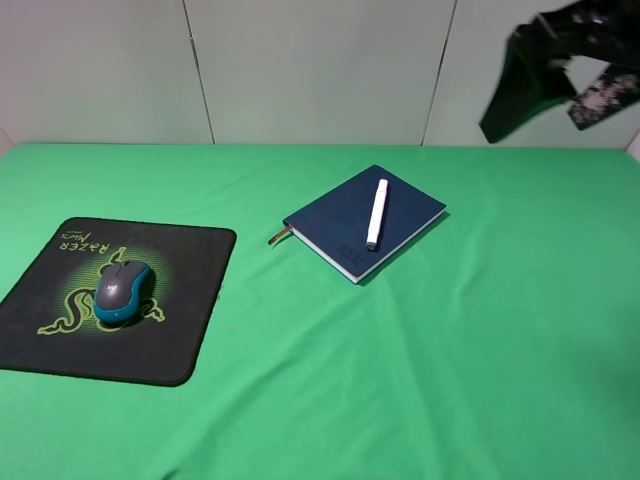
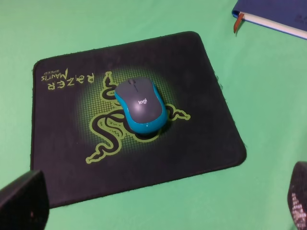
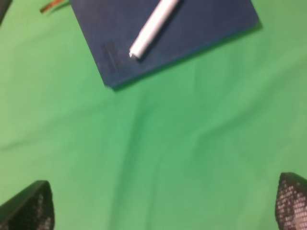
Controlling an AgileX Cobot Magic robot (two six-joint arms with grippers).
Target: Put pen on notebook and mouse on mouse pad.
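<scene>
The white pen [image 1: 377, 212] lies along the dark navy notebook [image 1: 340, 215] at mid-table; the right wrist view shows the pen [image 3: 152, 25] and notebook [image 3: 192, 28] too. The teal-blue mouse [image 1: 122, 291] with its grey top sits on the black mouse pad [image 1: 190, 300], over the green logo; the left wrist view has the same mouse [image 2: 140, 105] and pad [image 2: 201, 129]. My right gripper [image 1: 560, 70] hangs high at the back right, open and empty [image 3: 163, 206]. Open as well, my left gripper [image 2: 158, 211] hovers above the pad's near edge and is out of the exterior view.
A green cloth [image 1: 450, 360] covers the whole table, with a pale panelled wall [image 1: 320, 70] behind it. The notebook's brown ribbon [image 1: 279, 236] sticks out toward the mouse pad. Nothing else stands on the cloth.
</scene>
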